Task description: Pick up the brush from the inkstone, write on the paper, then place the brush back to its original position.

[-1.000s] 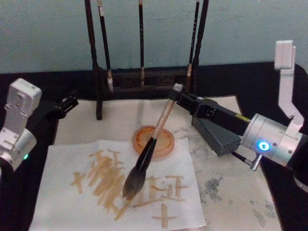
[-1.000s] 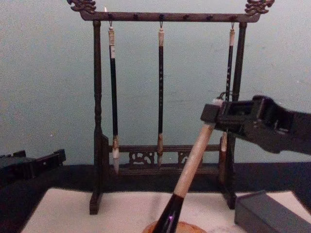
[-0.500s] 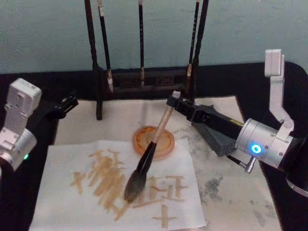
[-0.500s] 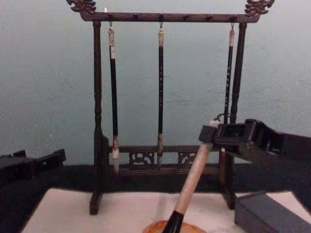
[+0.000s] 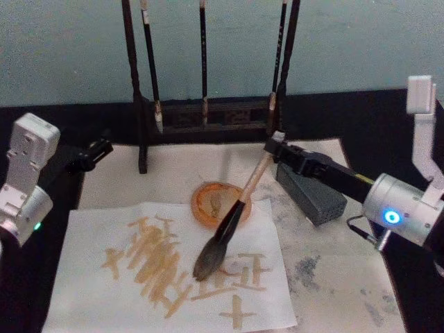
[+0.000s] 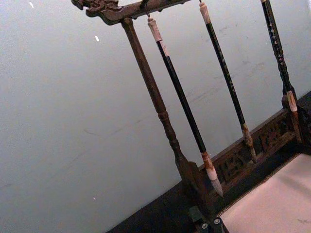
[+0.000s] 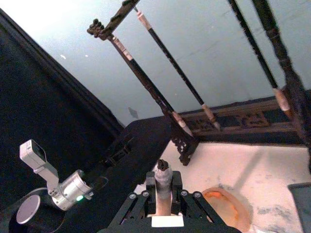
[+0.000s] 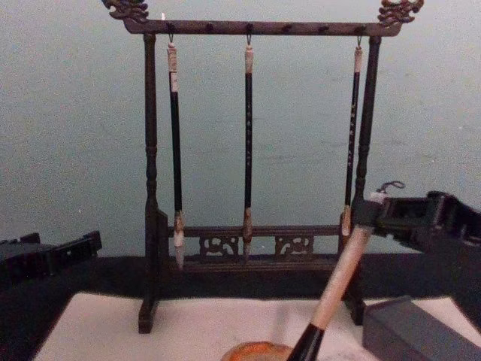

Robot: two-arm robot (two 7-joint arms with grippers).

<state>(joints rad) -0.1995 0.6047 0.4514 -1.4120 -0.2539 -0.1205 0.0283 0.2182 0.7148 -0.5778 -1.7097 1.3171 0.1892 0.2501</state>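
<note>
Tan strokes already cover much of the paper (image 5: 83,298), so I judge the writing step is in hand and well along. Right gripper (image 5: 275,146) is clenched on the pale top end of the brush (image 5: 239,205). In the right wrist view the handle sits pinched between the jaws. Brush slants down toward the robot's left, with its grey bristle head over the strokes near the middle of the sheet. Whether the tip is touching or just above the sheet can't be confirmed.

Left gripper (image 5: 94,151) is parked at the left edge of the tabletop, well apart from the work; it is released.

Next move, as a guess: finish the stroke, lift the tip clear, swing back to the round orange dish (image 5: 208,201) just beyond the paper's far edge, which is probably the inkstone, and lay the brush down there.

Around:
- Wooden brush rack (image 8: 248,26) with three thin hanging brushes (image 8: 247,135) stands close behind the dish.
- Dark grey block (image 5: 312,191) lies under the right arm.
- Beige mat (image 5: 173,166) lies under everything.

The rack posts and the block both crowd the return path, so a low swing could clip them. The black lower handle passes just beside the dish rim.
</note>
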